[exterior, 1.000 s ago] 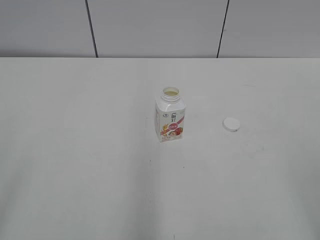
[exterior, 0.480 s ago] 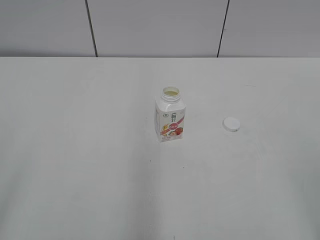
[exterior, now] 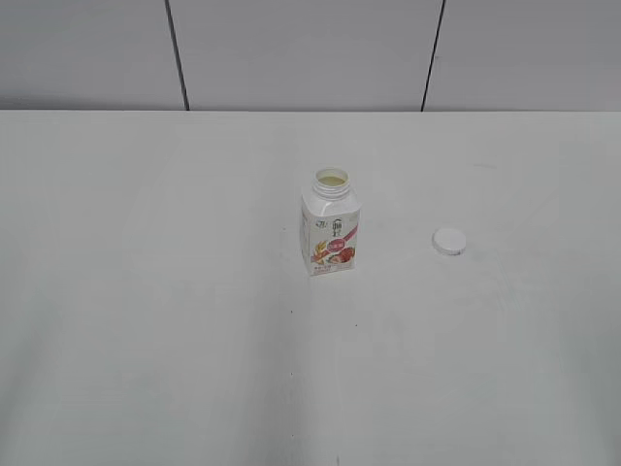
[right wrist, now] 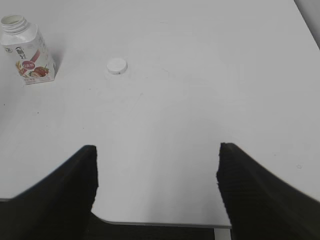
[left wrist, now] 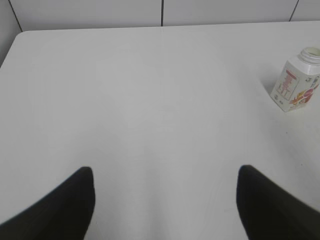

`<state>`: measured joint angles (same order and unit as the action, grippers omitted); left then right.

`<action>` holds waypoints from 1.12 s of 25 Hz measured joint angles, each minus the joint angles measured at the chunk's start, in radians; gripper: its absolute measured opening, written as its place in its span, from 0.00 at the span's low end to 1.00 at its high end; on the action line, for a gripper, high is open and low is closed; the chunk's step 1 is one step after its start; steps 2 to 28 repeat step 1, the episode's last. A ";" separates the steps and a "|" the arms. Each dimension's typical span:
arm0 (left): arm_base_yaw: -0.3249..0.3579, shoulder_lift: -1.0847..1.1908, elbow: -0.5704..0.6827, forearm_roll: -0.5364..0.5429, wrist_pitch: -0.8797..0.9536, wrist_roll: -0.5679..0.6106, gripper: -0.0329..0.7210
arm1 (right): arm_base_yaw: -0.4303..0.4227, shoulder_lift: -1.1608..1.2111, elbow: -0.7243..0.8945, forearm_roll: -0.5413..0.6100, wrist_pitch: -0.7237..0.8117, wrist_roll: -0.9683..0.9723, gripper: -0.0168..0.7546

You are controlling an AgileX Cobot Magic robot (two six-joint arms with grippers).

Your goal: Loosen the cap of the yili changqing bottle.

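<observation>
A plain white counter (exterior: 146, 291) fills my views, with a grey panelled wall (exterior: 301, 53) behind its far edge, split by two dark seams.

From my exterior camera I see neither arm at all. Each wrist camera shows only the two dark finger ends of its own claw at the bottom of the frame, cut off by the picture edge. The left claw (left wrist: 165, 202) stands wide open over bare counter, holding nothing. The right claw (right wrist: 157, 187) is likewise spread wide and empty, hanging over the near edge of the counter.

I count one yili changqing bottle (exterior: 331, 227), standing upright around the middle of the counter, well away from every edge. Its neck is uncovered and I can see a pale rim and something yellowish inside. The small print on the label is too fine for me to read. In the left wrist view the bottle sits at the right edge of the picture, its label partly cut off.

I count one cap (exterior: 448, 241), lying flat on the counter to the right of the bottle, apart from it and touching nothing else. Both claws are well clear of bottle and cap.
</observation>
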<state>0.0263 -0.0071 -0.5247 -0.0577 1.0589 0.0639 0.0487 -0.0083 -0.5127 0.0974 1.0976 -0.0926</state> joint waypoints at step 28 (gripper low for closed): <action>0.000 0.000 0.000 0.000 0.000 0.000 0.75 | 0.000 0.000 0.000 0.000 0.000 0.000 0.78</action>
